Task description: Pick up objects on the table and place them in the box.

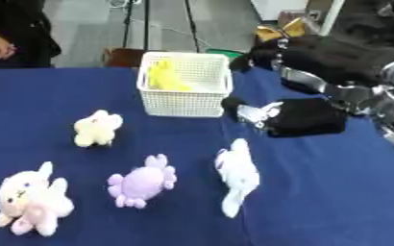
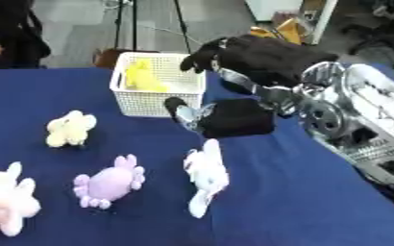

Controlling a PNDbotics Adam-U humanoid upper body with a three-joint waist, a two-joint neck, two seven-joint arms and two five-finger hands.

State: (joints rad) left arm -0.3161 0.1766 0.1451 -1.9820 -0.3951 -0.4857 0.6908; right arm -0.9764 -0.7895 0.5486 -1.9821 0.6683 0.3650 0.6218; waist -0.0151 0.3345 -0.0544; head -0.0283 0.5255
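**A:** What's on your left?

**B:** On the blue table (image 1: 335,192), a pink-and-white plush (image 1: 30,201) sits near the front left corner. A cream plush (image 1: 96,128) lies farther back, with a purple plush (image 1: 141,183) in front of it and to its right.

**A:** And in the middle?

**B:** The white basket (image 1: 185,103) stands at the far side with something yellow (image 1: 165,77) inside. A white plush (image 1: 237,177) lies in front of it, well apart.

**A:** Your right hand?

**B:** Your right hand (image 2: 221,117) hangs just beside the basket's right corner, above the white plush. It looks empty, and the fingers are spread. Your left hand isn't showing.
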